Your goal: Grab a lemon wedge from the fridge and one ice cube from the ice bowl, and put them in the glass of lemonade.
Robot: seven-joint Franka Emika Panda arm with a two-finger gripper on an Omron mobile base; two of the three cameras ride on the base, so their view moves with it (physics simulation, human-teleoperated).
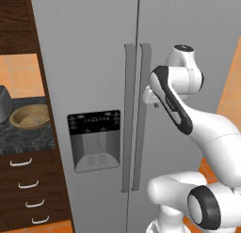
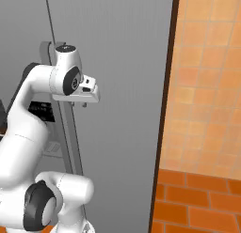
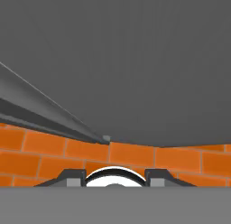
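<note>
Fridge (image 1: 94,63) is the stage we're at: both doors shut, so the lemon wedge presumably sits inside, unseen. Nothing of the task is done as far as I can judge.

Near: arm rises from the base, elbow bent, wrist up at the door handles. In the right base view the gripper (image 2: 89,92) sits just beside the right handle (image 2: 71,133), at about 3 o'clock from it, fingers pointing down alongside the door face. Can't tell whether it touches the handle. In the hand view the fingertips (image 3: 76,179) stand apart with nothing between them; the handle runs as a grey bar from 9 o'clock toward centre, not between the tips. So: partly open, holding nothing.

Mid: handles (image 1: 136,119) meet at the door seam; dispenser (image 1: 94,140) at 7 o'clock from the wrist on the left door.

Far: ice bowl (image 1: 31,116) on the counter (image 1: 23,140), at 9 o'clock from the fridge in the left base view. Contents too small to read.

Left: grab handle, open door, get wedge, get ice cube, both into the glass.
</note>
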